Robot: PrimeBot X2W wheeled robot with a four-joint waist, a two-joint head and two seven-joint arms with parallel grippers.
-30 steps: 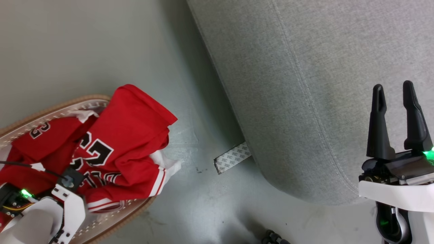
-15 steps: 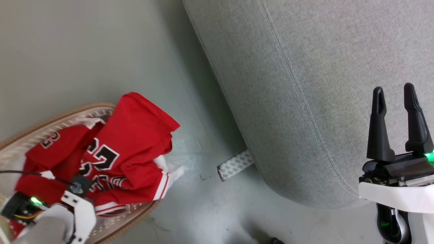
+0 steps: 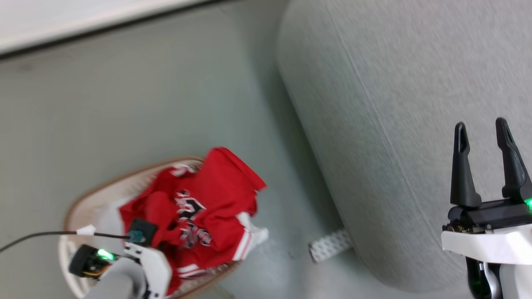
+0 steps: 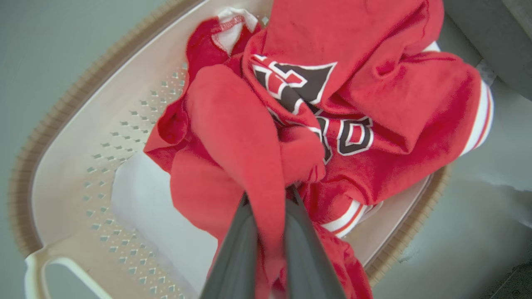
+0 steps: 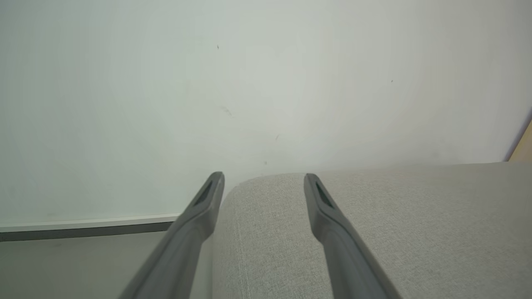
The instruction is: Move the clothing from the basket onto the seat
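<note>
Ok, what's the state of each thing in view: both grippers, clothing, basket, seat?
left gripper: shut on a fold of the clothing.
right gripper: open, empty.
clothing: bunched in the basket, one white-trimmed edge over its rim.
basket: upright, clothing inside.
seat: no clothing on the visible part.

I see a pale grey-green floor (image 3: pixel 145 104) meeting a white wall (image 5: pixel 249 83) at a dark skirting line (image 5: pixel 83 234); 1 patterned strip (image 3: pixel 330 246) lies there.
</note>
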